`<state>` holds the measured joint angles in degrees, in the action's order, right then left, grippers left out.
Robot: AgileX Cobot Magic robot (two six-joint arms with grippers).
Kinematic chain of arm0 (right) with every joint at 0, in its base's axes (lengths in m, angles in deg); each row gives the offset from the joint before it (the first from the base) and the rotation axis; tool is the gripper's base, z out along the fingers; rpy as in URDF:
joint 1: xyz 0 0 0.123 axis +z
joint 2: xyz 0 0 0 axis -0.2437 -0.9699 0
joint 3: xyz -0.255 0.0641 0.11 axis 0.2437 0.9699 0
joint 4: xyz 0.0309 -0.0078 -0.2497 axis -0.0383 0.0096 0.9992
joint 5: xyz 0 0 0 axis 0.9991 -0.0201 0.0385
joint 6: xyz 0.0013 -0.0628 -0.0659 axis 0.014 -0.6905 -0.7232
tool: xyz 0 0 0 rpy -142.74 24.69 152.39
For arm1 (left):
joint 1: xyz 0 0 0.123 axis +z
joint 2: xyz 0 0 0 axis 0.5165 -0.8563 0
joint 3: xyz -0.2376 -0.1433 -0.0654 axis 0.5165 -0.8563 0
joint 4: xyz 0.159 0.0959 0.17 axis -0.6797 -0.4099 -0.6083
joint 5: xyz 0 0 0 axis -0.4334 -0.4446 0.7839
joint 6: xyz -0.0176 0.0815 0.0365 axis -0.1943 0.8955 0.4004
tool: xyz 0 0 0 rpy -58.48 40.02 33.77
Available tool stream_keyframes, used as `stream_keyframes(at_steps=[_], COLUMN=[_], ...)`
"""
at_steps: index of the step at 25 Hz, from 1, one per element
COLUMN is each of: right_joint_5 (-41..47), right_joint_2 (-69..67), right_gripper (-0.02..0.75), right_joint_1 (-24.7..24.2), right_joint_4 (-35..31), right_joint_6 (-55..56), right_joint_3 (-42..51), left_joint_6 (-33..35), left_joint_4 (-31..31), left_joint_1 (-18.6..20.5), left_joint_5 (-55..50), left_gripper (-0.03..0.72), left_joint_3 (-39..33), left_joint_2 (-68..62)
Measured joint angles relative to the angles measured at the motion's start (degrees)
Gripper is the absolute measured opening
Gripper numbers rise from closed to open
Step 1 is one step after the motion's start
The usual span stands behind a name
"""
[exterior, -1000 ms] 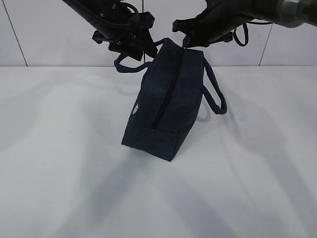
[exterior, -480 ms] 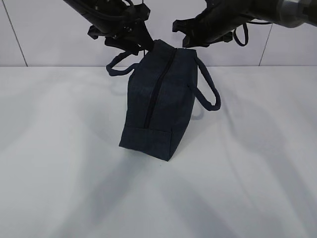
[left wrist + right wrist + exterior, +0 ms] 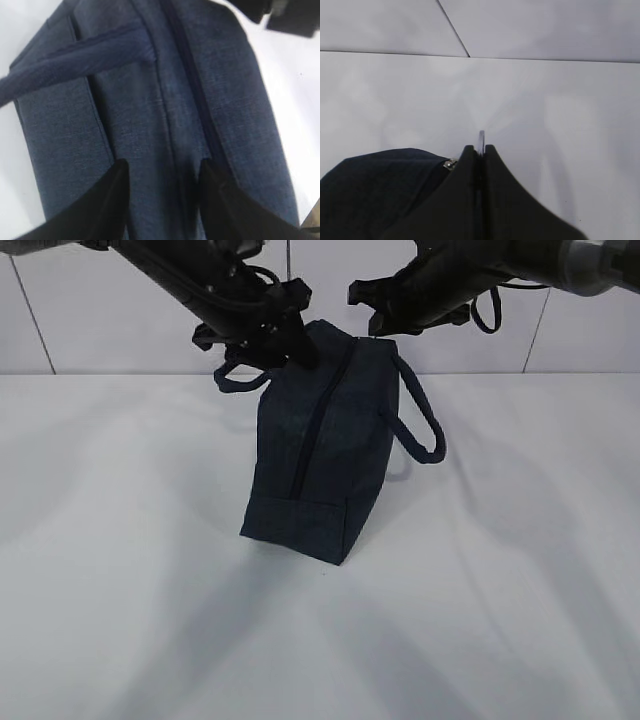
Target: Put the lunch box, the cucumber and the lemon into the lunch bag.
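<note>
The dark navy lunch bag (image 3: 320, 450) stands on the white table with its top zipper closed. My right gripper (image 3: 375, 328) is at the bag's far top end, shut on the silver ring pull (image 3: 481, 137), which sticks out between the fingertips; the gripper (image 3: 480, 148) and bag (image 3: 375, 190) show in the right wrist view. My left gripper (image 3: 293, 348) is open and sits on the bag's far top left, its jaws (image 3: 164, 165) straddling the fabric (image 3: 150, 115) beside the zipper line. The lunch box, cucumber and lemon are out of view.
The bag's loop handles hang out to the left (image 3: 235, 380) and right (image 3: 425, 430). The white table (image 3: 130, 590) spreads round the bag, with a white tiled wall (image 3: 90, 320) close behind it.
The bag has swung from leaning right to standing straighter and a little left. My left gripper has moved slightly down onto the bag's top. The right gripper has stayed put.
</note>
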<state>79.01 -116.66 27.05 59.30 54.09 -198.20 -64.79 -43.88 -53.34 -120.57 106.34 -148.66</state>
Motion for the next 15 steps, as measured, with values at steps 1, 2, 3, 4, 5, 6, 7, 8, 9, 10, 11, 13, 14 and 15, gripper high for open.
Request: stream_keyframes(at_steps=[1, 2, 3, 4, 5, 6, 7, 8, 9, 10, 11, 13, 14, 15], right_joint_5=[0.00, 0.00, 0.00, 0.00, 0.00, 0.00, 0.00, 0.00, 0.00, 0.11, 0.23, 0.45, 0.68, 1.01], right_joint_2=[0.00, 0.00, 0.00, 0.00, 0.00, 0.00, 0.00, 0.00, 0.00, 0.00, 0.00, 0.00, 0.00, 0.00], right_gripper=[0.018, 0.018, 0.018, 0.018, 0.018, 0.018, 0.018, 0.018, 0.018, 0.018, 0.018, 0.017, 0.018, 0.018], right_joint_1=[0.00, 0.00, 0.00, 0.00, 0.00, 0.00, 0.00, 0.00, 0.00, 0.00, 0.00, 0.00, 0.00, 0.00], right_joint_4=[0.00, 0.00, 0.00, 0.00, 0.00, -0.11, -0.11, -0.11, -0.11, -0.11, -0.22, -0.55, -0.85, -0.96], right_joint_6=[0.00, 0.00, 0.00, 0.00, 0.00, 0.00, 0.00, 0.00, 0.00, 0.00, -0.04, -0.04, -0.04, -0.04], right_joint_3=[0.00, 0.00, 0.00, 0.00, 0.00, 0.00, 0.00, 0.00, 0.00, 0.00, 0.00, 0.00, 0.00, 0.00], left_joint_6=[0.00, 0.00, 0.00, 0.00, 0.00, 0.00, 0.00, 0.00, 0.00, 0.00, 0.00, 0.00, 0.00, 0.00], left_joint_4=[0.53, 1.23, 1.80, 2.19, 2.32, 2.32, 2.32, 2.32, 2.32, 2.20, 2.20, 2.20, 2.20, 2.12], left_joint_1=[0.00, 0.00, 0.00, 0.00, 0.00, 0.00, 0.00, 0.13, 0.25, 0.25, 0.37, 0.59, 0.59, 0.59], left_joint_5=[0.00, -0.11, -0.34, -0.65, -1.13, -1.43, -1.83, -2.57, -3.21, -4.17, -5.12, -7.18, -7.73, -8.34], left_gripper=[0.329, 0.328, 0.322, 0.298, 0.266, 0.222, 0.146, 0.088, 0.046, 0.011, 0.000, -0.009, -0.010, -0.010], left_joint_3=[0.00, 0.00, 0.00, 0.00, 0.00, 0.00, 0.00, 0.00, 0.00, 0.00, 0.10, 0.08, 0.08, 0.08], left_joint_2=[-0.53, -1.14, -1.63, -2.23, -2.35, -2.33, -2.33, -2.33, -2.33, -2.33, -2.33, -2.33, -2.33, -2.33])
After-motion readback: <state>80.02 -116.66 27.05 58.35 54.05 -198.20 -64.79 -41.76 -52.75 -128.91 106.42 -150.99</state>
